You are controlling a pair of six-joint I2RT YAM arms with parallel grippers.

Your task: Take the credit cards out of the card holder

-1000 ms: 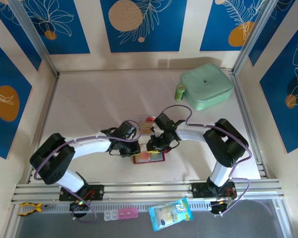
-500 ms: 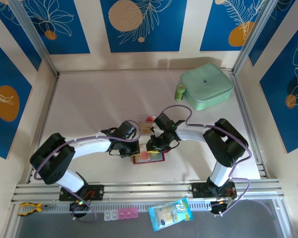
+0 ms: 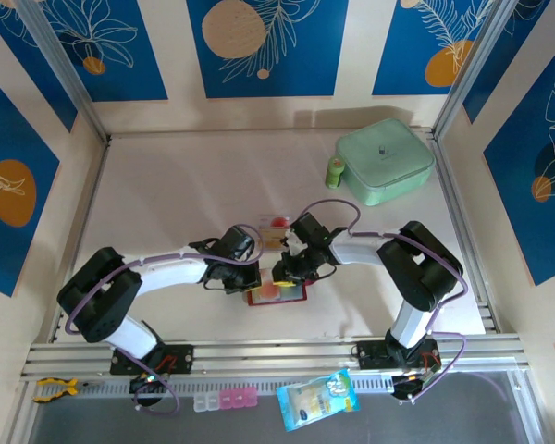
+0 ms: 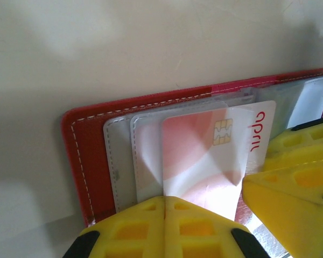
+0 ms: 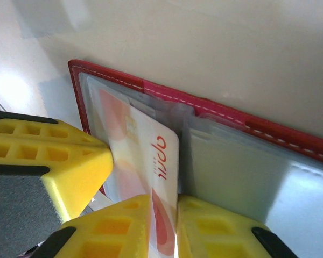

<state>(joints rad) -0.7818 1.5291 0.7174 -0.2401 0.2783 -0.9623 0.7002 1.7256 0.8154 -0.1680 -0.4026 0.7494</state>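
Observation:
The red card holder (image 3: 291, 298) lies open on the table between both grippers. A whitish credit card (image 4: 204, 156) with pink-red marking and a chip sticks partly out of its clear pocket. My right gripper (image 5: 164, 215) is closing on the free end of this card (image 5: 161, 156), one yellow finger at each face. My left gripper (image 4: 165, 215) is shut, its fingertips pressed together on the holder (image 4: 89, 156) at the card's edge. From above, the left gripper (image 3: 252, 275) and right gripper (image 3: 282, 273) nearly touch over the holder. Another small card (image 3: 276, 222) lies flat just behind them.
A mint-green square case (image 3: 385, 160) with a small green bottle (image 3: 334, 171) beside it stands at the back right. Aluminium rails run along the near edge; a snack packet (image 3: 318, 398) and a pill box (image 3: 225, 400) lie beyond them.
The left jaws came fully together and the right jaws narrowed slightly on the card. Both arms have barely shifted.

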